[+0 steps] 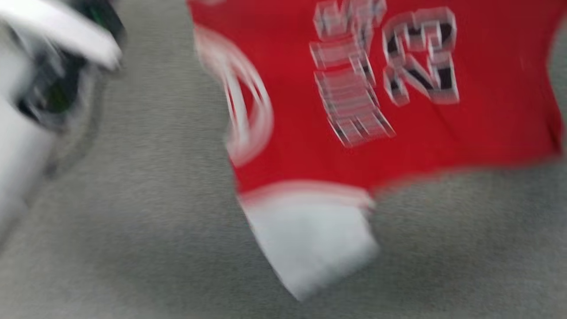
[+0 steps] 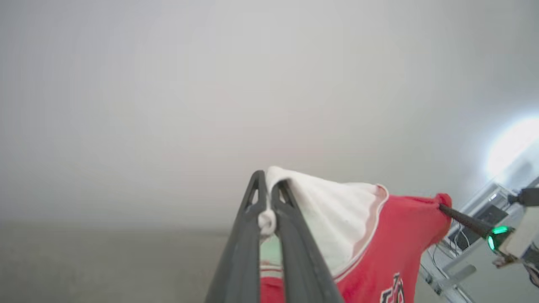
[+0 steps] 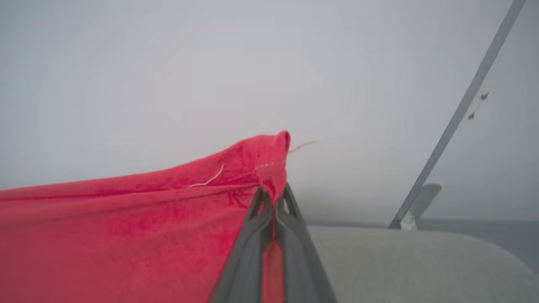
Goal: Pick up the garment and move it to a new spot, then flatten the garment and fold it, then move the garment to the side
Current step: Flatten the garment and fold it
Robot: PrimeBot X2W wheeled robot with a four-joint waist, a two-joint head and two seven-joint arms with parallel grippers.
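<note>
Far left of the head view: a blurred pale forearm [image 1: 57, 40] with dark parts, above a grey surface [image 1: 133, 230]. Right of it, the garment [image 1: 421, 133], red, front toward the camera, with black white-edged lettering too smeared to read, white-striped trim along its left edge and a white sleeve [image 1: 310, 239] at its lower edge. Cannot tell from this blur whether lifted or lying.

Middle of the left wrist view: the left gripper [image 2: 268, 179], fingers pressed together on bunched white sleeve cloth, a small wad squeezed out between them. Rightward from there, drapes down and away: white sleeve, pale-striped trim, then red body with a bit of lettering at the bottom edge. At the far red corner, the right gripper [image 2: 442, 207], dark tip pinching the cloth, a green light [image 2: 497, 235] glowing just behind. Past that, a metal frame [image 2: 454, 269] and a bright glare [image 2: 513, 143] on a plain pale wall [image 2: 168, 105]. Held up at sleeve and corner, stretched between both grippers.

Left half of the right wrist view: red cloth running in from the left edge, a loose white thread [image 3: 208, 181] on it. Middle: the right gripper's fingers shut tight on a hemmed red corner, poking up past the tips. Right: a pale padded surface [image 3: 400, 261] low down and a slanted grey bar [image 3: 463, 105] before the wall.
</note>
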